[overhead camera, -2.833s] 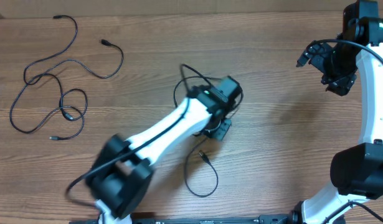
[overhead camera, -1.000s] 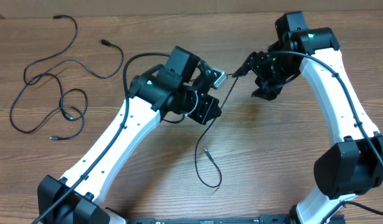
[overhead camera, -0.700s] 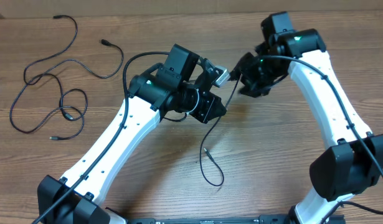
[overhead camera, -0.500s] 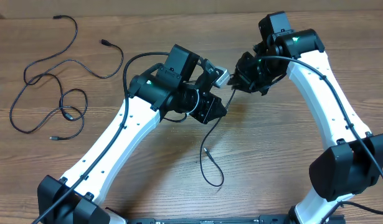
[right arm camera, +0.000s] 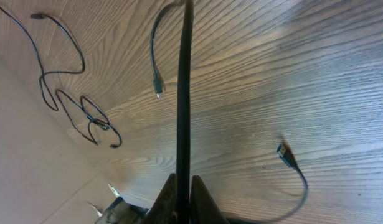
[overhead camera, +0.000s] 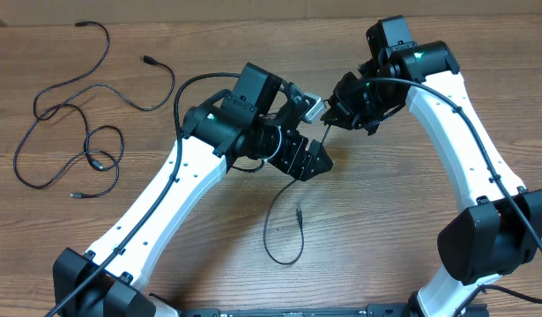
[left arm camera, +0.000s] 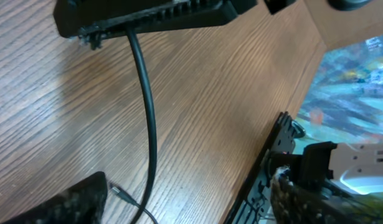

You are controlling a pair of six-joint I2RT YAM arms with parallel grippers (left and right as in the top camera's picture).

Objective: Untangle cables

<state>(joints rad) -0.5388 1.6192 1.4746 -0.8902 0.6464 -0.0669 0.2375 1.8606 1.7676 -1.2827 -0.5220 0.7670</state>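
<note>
Right gripper [right arm camera: 182,182]: pinching the cable [right arm camera: 185,93] tight between its fingers.
Left gripper [left arm camera: 179,199]: fingers spread wide; cable hangs loose between them, below the right gripper.

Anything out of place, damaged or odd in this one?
Nothing looks damaged or spilled. One cable is lifted, pinched in the shut right gripper, with its lower end looping on the table. The open left gripper sits beside it without holding it. The other cables lie in overlapping loops at the far left.
</note>
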